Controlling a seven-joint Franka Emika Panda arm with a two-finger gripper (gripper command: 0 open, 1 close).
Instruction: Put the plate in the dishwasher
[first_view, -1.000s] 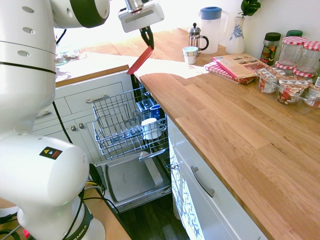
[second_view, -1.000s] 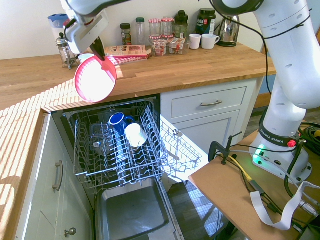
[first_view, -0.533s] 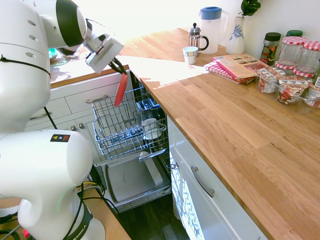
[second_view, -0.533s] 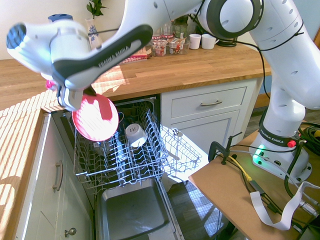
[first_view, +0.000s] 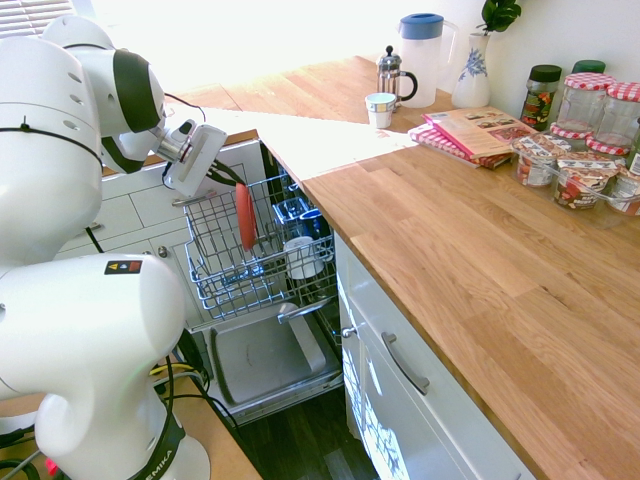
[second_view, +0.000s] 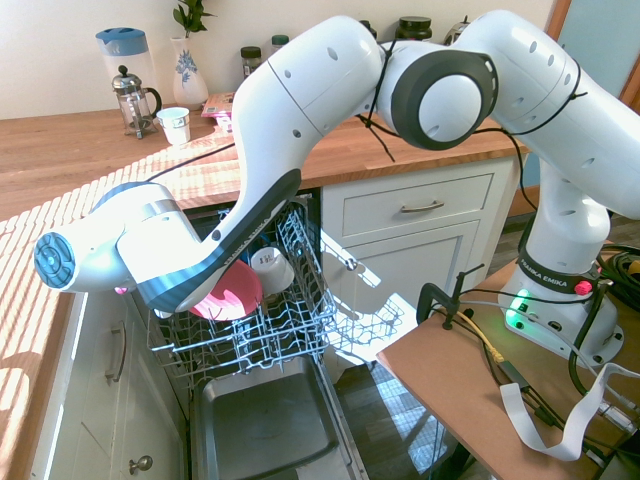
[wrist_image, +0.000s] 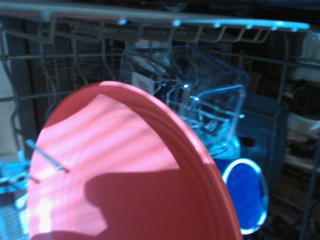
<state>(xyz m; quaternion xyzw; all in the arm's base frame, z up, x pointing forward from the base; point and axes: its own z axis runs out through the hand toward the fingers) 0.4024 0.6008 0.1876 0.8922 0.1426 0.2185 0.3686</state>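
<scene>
The pinkish-red plate (first_view: 244, 215) stands on edge, lowered into the grey wire rack (first_view: 213, 232) of the open dishwasher. My gripper (first_view: 236, 186) is shut on the plate's upper rim, just above the rack's top edge. From the other side, the arm hides the gripper and most of the plate (second_view: 230, 300), and only its lower part shows among the rack (second_view: 300, 255) wires. In the wrist view the plate (wrist_image: 115, 170) fills the near side. Beyond it are a clear plastic container (wrist_image: 200, 97) and a blue mug (wrist_image: 245, 200).
A white cup (first_view: 300, 257) and a blue mug (first_view: 311, 220) sit in the rack beside the plate. The dishwasher door (first_view: 262, 358) lies open below. The wooden counter (first_view: 480, 260) carries a French press (first_view: 392, 75), a small cup (first_view: 380, 108), a jug, a vase, jars and magazines.
The arm has swung down from above the counter's corner and carried the plate into the rack. The plate has turned from tilted to standing on edge.
</scene>
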